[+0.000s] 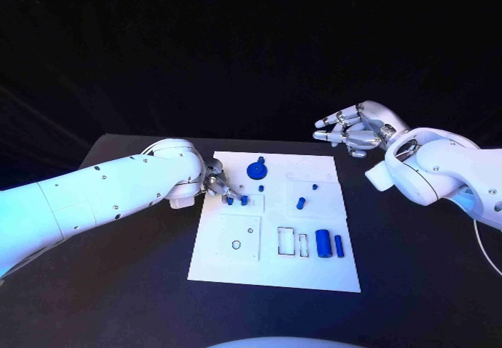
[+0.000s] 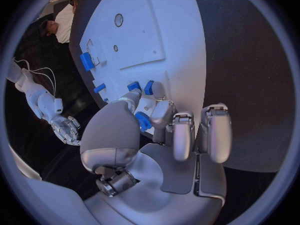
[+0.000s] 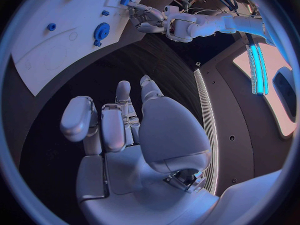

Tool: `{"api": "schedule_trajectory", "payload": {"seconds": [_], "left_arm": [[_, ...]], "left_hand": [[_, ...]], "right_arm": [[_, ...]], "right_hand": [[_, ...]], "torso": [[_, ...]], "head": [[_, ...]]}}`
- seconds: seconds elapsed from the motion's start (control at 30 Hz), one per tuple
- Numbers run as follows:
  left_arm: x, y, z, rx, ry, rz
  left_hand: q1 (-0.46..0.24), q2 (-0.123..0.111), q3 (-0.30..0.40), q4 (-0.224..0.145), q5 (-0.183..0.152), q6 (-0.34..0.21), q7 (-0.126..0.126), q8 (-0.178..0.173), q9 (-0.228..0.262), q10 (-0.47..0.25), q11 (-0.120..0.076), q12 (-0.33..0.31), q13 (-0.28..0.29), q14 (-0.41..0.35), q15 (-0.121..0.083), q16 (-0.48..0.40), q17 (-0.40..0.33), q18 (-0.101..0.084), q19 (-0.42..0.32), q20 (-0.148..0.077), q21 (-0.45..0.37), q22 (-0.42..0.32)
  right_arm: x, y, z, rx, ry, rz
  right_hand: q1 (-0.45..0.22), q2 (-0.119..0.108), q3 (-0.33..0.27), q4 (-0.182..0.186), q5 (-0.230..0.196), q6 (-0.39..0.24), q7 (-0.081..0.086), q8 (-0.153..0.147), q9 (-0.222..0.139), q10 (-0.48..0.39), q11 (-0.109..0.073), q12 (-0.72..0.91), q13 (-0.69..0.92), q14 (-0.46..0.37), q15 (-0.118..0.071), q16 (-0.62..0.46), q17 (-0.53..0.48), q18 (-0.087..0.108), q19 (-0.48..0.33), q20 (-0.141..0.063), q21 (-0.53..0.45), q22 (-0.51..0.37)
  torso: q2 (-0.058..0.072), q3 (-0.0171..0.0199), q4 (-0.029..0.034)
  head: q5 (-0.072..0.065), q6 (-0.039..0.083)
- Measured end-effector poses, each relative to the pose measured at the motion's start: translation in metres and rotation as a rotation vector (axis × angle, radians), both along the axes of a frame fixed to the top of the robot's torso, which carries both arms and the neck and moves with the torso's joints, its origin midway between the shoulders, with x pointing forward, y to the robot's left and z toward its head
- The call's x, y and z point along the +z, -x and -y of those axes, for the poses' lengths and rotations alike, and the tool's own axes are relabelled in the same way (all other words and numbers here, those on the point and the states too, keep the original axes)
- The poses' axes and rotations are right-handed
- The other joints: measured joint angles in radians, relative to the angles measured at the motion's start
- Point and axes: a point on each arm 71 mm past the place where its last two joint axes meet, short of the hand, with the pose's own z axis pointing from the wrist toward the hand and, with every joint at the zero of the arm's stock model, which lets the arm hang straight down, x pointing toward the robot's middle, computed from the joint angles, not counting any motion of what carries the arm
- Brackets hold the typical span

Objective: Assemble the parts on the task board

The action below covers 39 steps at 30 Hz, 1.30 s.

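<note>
Left hand [image 1: 215, 183] letting go of upright blue peg [image 1: 231, 200] on task board [image 1: 274, 275], right hand [image 1: 352, 130] spread, empty, off the board.

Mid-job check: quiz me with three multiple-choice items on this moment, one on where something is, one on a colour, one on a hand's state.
1. Where is the left hand?
A. over the left edge of the white board
B. off the table's far edge
C. on the board's near right corner

2. What colour is the gear on the board?
A. red
B. blue
C. green

3. What is the right hand doing?
A. gripping the gear
B. pressing the board
C. raised beyond the board, holding nothing

Answers: 1 A, the head view shows its fingers by the small parts there. 2 B, it is plainly blue. 3 C, its fingers are apart and empty.
</note>
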Motion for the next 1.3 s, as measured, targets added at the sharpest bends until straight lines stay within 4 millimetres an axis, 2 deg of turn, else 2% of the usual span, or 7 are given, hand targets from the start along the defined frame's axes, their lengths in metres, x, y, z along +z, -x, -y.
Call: {"api": "schedule_trajectory", "payload": {"seconds": [0.33, 0.57, 0.7, 0.8, 0.87, 1.0, 1.3], "left_arm": [[0.004, 0.000, -0.013, 0.047, 0.042, 0.024], [0.018, -0.003, -0.021, 0.089, 0.138, 0.058], [0.025, -0.005, -0.022, 0.095, 0.214, 0.089], [0.028, -0.007, -0.018, 0.083, 0.279, 0.122], [0.031, -0.009, -0.013, 0.061, 0.329, 0.158], [0.033, -0.011, 0.001, -0.013, 0.404, 0.240], [0.026, -0.006, 0.041, -0.251, 0.430, 0.411]], "left_hand": [[0.021, 0.021, -0.072, 0.033, -0.009, 0.003, -0.003, -0.008, 0.002, 0.000, 0.000, -0.002, -0.006, 0.000, -0.007, 0.000, 0.000, 0.000, 0.000, 0.000, -0.010, 0.000], [0.071, 0.056, -0.130, 0.042, -0.009, -0.054, 0.021, -0.023, 0.003, -0.091, 0.015, -0.152, -0.154, 0.000, -0.007, 0.000, 0.000, 0.002, 0.000, 0.000, -0.107, 0.000], [0.115, 0.060, -0.158, 0.046, -0.009, -0.110, 0.044, -0.053, -0.020, -0.173, 0.036, -0.272, -0.275, 0.000, 0.012, -0.013, 0.000, 0.033, -0.029, 0.013, -0.216, -0.001], [0.179, 0.062, -0.173, 0.037, -0.009, -0.171, 0.082, -0.093, -0.058, -0.298, 0.073, -0.391, -0.379, -0.007, 0.047, -0.165, 0.000, 0.089, -0.163, 0.038, -0.469, -0.172], [0.283, 0.068, -0.151, 0.002, -0.009, -0.206, 0.111, -0.126, -0.098, -0.382, 0.099, -0.462, -0.433, -0.113, 0.076, -0.359, -0.140, 0.132, -0.310, 0.063, -0.726, -0.359], [0.497, 0.052, -0.035, -0.072, -0.005, -0.207, 0.140, -0.209, -0.206, -0.442, 0.127, -0.636, -0.590, -0.335, 0.106, -0.702, -0.450, 0.132, -0.413, 0.093, -0.904, -0.475], [0.567, -0.020, 0.067, -0.124, -0.026, -0.130, 0.121, -0.344, -0.381, -0.385, 0.145, -0.855, -0.846, -0.287, 0.108, -0.830, -0.603, 0.148, -0.382, 0.103, -0.969, -0.524]], "right_arm": [[0.000, 0.000, 0.000, -0.001, 0.000, 0.000], [0.000, -0.001, 0.000, 0.000, 0.000, -0.001], [0.000, -0.001, 0.000, -0.001, -0.001, -0.001], [-0.001, -0.001, 0.000, -0.001, -0.001, -0.001], [-0.001, -0.001, -0.001, -0.001, -0.001, -0.001], [-0.001, -0.001, -0.001, 0.000, -0.001, -0.002], [-0.002, -0.002, -0.003, 0.004, -0.002, -0.004]], "right_hand": [[-0.001, 0.001, -0.004, 0.004, 0.000, 0.000, 0.000, 0.000, 0.000, 0.000, 0.000, 0.000, 0.000, 0.000, 0.000, 0.000, -0.001, 0.000, 0.000, 0.000, -0.004, -0.002], [-0.001, 0.001, -0.004, 0.004, 0.000, 0.000, 0.000, 0.000, 0.000, 0.000, 0.000, 0.000, 0.000, 0.000, 0.000, 0.000, -0.001, 0.000, 0.000, 0.000, -0.004, -0.002], [-0.001, 0.001, -0.004, 0.004, 0.004, 0.000, 0.000, 0.000, 0.000, 0.000, 0.000, 0.000, 0.000, 0.000, 0.000, -0.004, -0.002, 0.000, 0.000, 0.000, -0.004, -0.003], [-0.001, 0.001, -0.004, 0.004, 0.004, 0.000, 0.000, 0.000, 0.000, 0.000, 0.000, 0.000, 0.000, 0.000, 0.000, -0.004, -0.002, 0.000, 0.000, 0.000, -0.004, -0.003], [-0.001, 0.001, -0.004, 0.004, 0.004, 0.000, 0.000, 0.000, 0.000, 0.000, 0.000, 0.000, 0.000, 0.000, 0.000, -0.004, -0.002, 0.000, 0.000, 0.000, -0.004, -0.003], [-0.001, 0.001, -0.004, 0.004, 0.004, 0.000, 0.000, 0.000, 0.000, 0.000, 0.000, 0.000, -0.001, 0.000, 0.000, -0.004, -0.002, 0.000, 0.000, 0.000, -0.004, -0.003], [-0.001, 0.001, -0.004, 0.004, 0.004, 0.000, 0.000, 0.000, 0.000, 0.000, 0.000, 0.004, -0.001, 0.000, 0.000, -0.004, -0.002, 0.000, 0.000, 0.000, -0.004, -0.003]], "torso": [[0.000, -0.0004, 0.0006], [0.000, -0.0002, 0.0006], [0.000, 0.0000, 0.0006], [0.000, 0.0000, 0.0004], [0.000, 0.0003, 0.0003], [0.000, 0.0002, 0.0000], [0.001, -0.0007, -0.0009]], "head": [[-0.001, 0.000], [-0.002, 0.002], [-0.003, 0.002], [-0.005, 0.003], [-0.006, 0.004], [-0.011, 0.009], [-0.019, 0.017]]}}
